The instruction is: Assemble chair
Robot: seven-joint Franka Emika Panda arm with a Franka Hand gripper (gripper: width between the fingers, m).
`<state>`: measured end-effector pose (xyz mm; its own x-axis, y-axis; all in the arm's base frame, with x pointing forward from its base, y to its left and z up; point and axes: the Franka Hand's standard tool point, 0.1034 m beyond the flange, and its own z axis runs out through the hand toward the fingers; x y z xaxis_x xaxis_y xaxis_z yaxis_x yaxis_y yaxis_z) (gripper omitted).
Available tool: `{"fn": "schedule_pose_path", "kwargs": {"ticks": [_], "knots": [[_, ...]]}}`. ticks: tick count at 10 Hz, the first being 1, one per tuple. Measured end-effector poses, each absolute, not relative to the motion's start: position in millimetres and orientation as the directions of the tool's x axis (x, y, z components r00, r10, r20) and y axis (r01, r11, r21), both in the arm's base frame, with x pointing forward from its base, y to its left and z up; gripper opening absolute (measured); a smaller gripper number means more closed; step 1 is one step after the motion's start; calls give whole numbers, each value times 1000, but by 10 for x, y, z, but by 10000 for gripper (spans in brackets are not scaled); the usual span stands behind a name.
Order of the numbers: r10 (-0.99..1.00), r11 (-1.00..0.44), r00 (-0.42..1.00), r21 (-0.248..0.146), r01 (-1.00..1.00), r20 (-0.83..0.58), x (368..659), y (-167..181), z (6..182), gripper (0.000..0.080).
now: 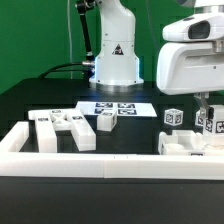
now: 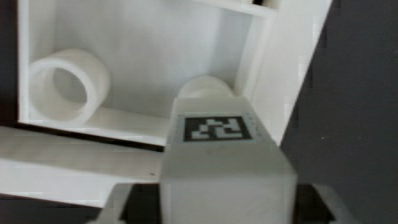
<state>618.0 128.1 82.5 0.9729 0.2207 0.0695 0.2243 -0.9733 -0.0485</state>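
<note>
Tool [image 1: 205,122] closed on tagged bar [image 2: 217,140], exterior view's right, over holed panel [image 2: 160,50]. Other parts [image 1: 62,127] clustered at exterior view's left on worktop [image 1: 140,132]. Bar likely rigid, light, slick. You grip flat sides squarely, or it may twist.
</note>
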Motion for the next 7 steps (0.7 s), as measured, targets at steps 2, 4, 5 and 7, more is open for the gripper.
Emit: {"fn": "schedule_pose_path", "kwargs": {"ticks": [2,4,5,7], "knots": [[49,-997,997,-62,52,61,6179,1277,823,290],[-161,-985,985,-74,-156,57,6176,1271,818,291],[-283,-957,958,-81,-278,49,6176,1266,815,291],[-465,-883,885,-90,-461,34,6177,1258,810,291]]}}
